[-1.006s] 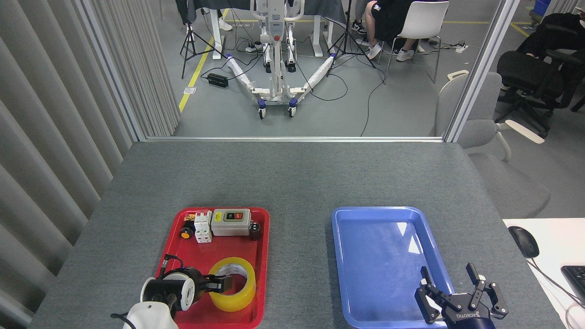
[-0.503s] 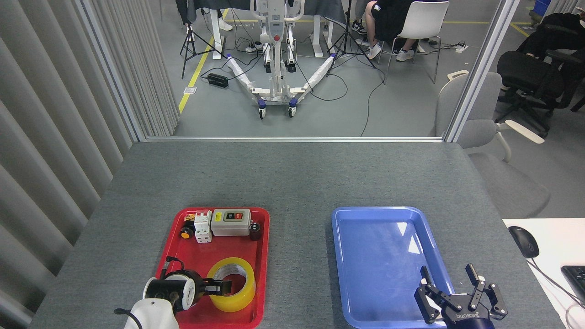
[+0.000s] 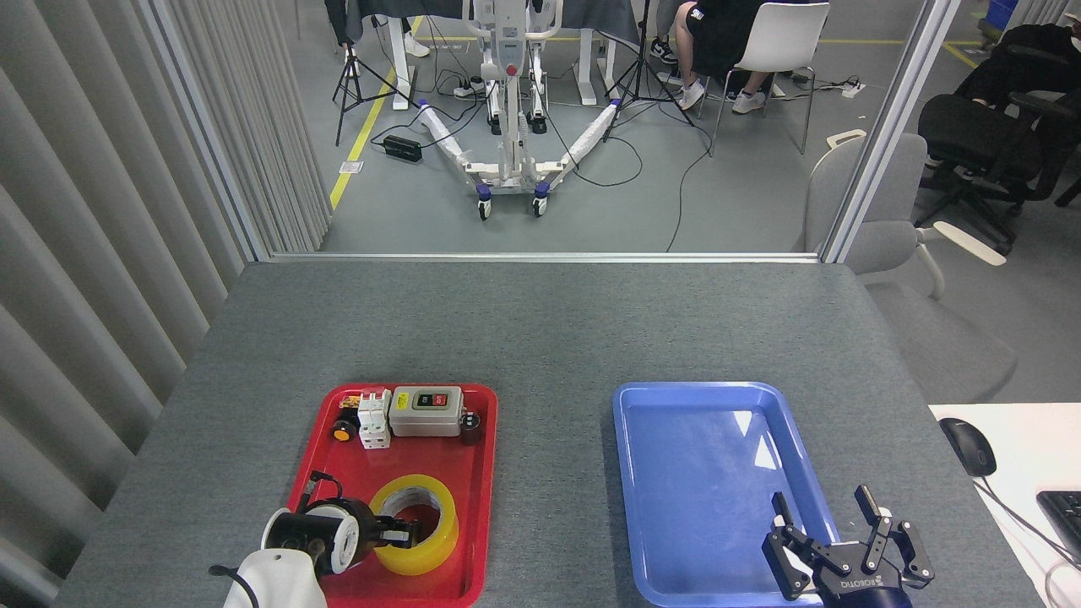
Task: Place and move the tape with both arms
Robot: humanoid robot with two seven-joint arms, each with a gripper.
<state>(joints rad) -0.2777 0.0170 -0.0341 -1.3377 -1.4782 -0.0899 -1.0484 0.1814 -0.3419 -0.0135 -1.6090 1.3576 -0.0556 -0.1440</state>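
The tape (image 3: pixel 431 545), a wide translucent yellow roll with a pale core, lies flat in the near half of the red tray (image 3: pixel 484 481). My left gripper (image 3: pixel 404 533) reaches in from the left at the roll's left wall. One finger is inside the core, and the jaws are closed on the wall. My right gripper (image 3: pixel 821 500) hovers over the near right corner of the blue tray (image 3: pixel 701 456). Its fingers are spread and point away from me, with nothing between them.
At the red tray's far end sit a grey switch box (image 3: pixel 426 411), white breakers (image 3: pixel 373 419), a small yellow-orange push button (image 3: pixel 342 433) and a dark cylinder (image 3: pixel 469 427). A white desk at the right holds a mouse (image 3: pixel 967 446) and keyboard (image 3: pixel 1066 515).
The tape and my left gripper have shifted together a little to the left within the red tray. The right gripper has barely moved.
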